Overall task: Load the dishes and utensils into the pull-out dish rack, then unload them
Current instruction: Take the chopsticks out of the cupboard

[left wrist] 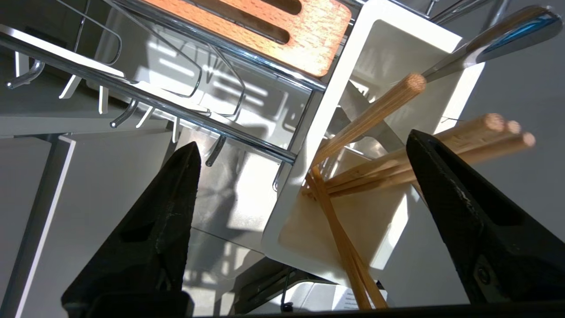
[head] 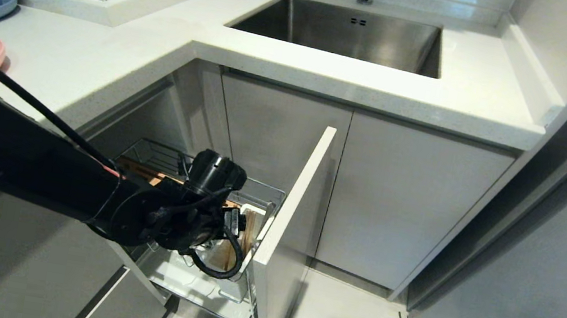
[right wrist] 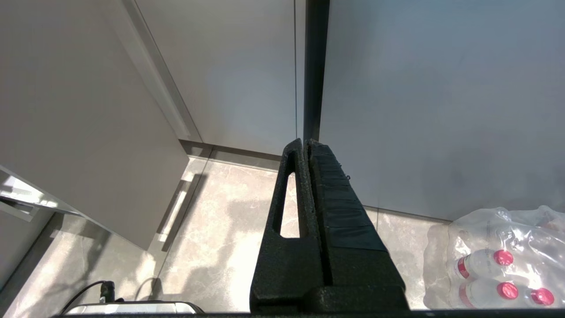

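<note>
Left gripper (left wrist: 300, 150) jaws spread wide, empty, over the pull-out dish rack (head: 159, 153). Chopsticks (left wrist: 375, 117) and fork (left wrist: 494, 37) stand in the white utensil holder (left wrist: 397, 48), between the jaws. Right gripper (right wrist: 307, 145) jaws pressed together, hanging above the floor (right wrist: 212, 229).

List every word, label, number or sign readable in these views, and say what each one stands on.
No text can be read in any view.
A small white label below the white utensil holder carries a few printed lines, too small and cut off to read.
The wrapped bottles with red caps show no legible print.
The pull-out dish rack, sink and cabinet fronts carry no markings.
</note>
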Tool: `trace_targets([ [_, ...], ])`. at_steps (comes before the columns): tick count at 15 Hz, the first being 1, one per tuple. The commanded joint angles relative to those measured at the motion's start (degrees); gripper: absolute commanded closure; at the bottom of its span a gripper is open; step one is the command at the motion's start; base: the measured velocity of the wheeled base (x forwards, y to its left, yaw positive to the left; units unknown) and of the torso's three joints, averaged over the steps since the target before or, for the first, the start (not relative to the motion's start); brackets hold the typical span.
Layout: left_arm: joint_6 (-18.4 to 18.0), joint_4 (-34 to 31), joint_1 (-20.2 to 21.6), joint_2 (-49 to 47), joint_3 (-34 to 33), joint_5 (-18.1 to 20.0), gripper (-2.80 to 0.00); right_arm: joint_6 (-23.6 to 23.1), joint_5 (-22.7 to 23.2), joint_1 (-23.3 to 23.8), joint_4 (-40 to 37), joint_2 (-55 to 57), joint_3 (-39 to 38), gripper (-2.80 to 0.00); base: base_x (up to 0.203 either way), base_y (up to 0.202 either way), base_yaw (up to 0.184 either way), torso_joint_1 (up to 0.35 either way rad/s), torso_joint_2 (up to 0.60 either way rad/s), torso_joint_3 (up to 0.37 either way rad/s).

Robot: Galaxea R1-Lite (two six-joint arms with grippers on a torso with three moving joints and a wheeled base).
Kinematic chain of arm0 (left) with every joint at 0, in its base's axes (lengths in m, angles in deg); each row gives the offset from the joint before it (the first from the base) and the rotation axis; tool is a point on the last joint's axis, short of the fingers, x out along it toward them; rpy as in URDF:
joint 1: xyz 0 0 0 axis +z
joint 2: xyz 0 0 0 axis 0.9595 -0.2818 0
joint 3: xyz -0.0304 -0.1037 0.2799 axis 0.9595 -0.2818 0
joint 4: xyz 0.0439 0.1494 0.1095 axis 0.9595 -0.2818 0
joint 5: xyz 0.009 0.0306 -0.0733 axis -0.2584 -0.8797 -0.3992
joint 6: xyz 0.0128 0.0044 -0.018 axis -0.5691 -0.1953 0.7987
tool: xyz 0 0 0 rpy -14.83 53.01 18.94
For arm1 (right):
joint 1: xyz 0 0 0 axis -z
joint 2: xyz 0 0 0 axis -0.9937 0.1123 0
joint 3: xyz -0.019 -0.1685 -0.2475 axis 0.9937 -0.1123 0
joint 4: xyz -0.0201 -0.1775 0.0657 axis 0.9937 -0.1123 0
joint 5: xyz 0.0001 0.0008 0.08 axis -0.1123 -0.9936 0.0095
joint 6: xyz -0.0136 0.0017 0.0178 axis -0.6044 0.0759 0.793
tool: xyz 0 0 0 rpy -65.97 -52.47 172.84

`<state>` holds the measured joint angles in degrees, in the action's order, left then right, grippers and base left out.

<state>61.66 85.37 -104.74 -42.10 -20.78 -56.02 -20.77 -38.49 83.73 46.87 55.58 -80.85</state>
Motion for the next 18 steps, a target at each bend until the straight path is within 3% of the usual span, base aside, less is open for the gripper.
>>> trace_targets([
  [1,0.2,0.2,0.0,-0.3,0.0,-0.2,-2.80,0.0,0.0,0.0,0.0,0.0,-0.1,0.00,0.000,0.000,0.000,0.000,0.00,0.000],
  [13,1.8,9.1,1.6,-3.9,-0.3,-0.2,-2.80,0.0,0.0,0.0,0.0,0.0,-0.1,0.00,0.000,0.000,0.000,0.000,0.00,0.000],
  [18,1.8,14.0,1.6,-6.6,-1.1,-2.5,-2.80,0.0,0.0,0.0,0.0,0.0,-0.1,0.00,0.000,0.000,0.000,0.000,0.00,0.000],
])
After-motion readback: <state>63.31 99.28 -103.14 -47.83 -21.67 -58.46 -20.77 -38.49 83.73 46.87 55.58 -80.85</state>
